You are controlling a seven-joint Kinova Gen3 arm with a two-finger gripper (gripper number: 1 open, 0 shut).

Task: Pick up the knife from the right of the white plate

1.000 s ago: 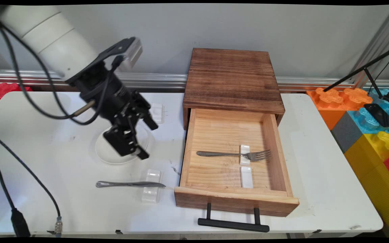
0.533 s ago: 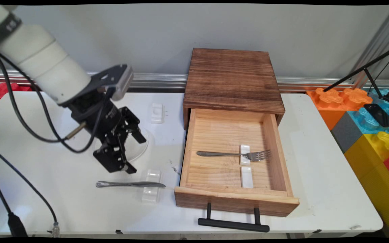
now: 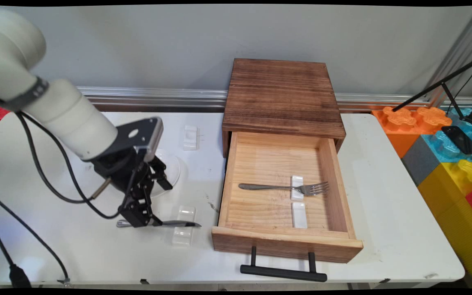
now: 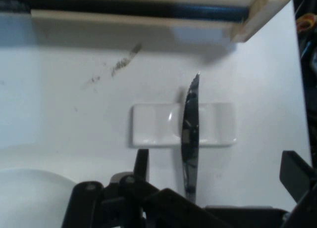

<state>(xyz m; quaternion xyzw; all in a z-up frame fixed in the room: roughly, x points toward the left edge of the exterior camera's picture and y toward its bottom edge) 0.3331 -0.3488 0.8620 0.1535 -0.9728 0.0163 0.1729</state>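
Knife (image 3: 170, 223): polished metal, glossy. Rest (image 4: 148, 125) under it: white, smooth, glazed look. Drawer (image 3: 277, 164): pale raw wood, matt; box top (image 3: 281, 94) dark stained wood, visible grain. Table (image 3: 383, 205): white, smooth, scuffed. Gripper (image 3: 154, 205): matt black.

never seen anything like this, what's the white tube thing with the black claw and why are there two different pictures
The white tube is a robot arm; the claw is its black two-finger gripper. The wide picture comes from a fixed camera looking down across the white table. The close picture comes from a camera on the hand, looking along the gripper.

The gripper is open and holds nothing. It is coming down toward the handle of a silver table knife, not yet around it. The knife's blade lies across a small white ceramic rest.

Nearby are a white round plate, another white rest, and a brown wooden box with its drawer pulled open. Inside lie a silver fork and two more rests.
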